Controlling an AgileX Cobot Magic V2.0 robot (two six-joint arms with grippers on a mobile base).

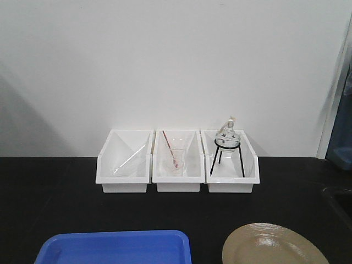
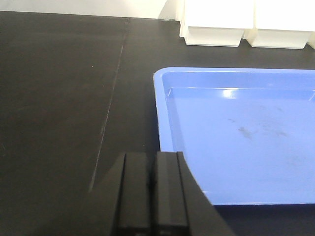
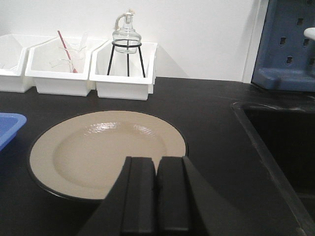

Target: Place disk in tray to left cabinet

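Disk (image 3: 106,152) lies flat on the black table (image 3: 211,128), right of the tray (image 1: 115,248) and apart from it. Right end effector (image 3: 156,169) is clenched and empty over the disk's near rim; contact unclear. Left end effector (image 2: 151,164) is clenched and empty at the tray's near-left corner. Front view crops disk and tray at its bottom edge. The right wrist view and the front view's right edge show the sink (image 3: 280,147). Three white bins (image 1: 177,162) sit behind, with a spirit lamp (image 3: 127,34) on a tripod in the rightmost.

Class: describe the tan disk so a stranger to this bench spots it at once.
On the black benchtop, three white bins line the back wall. In front of the rightmost, right of the blue tray, lies the disk. It alone is round, glossy tan, black-rimmed.
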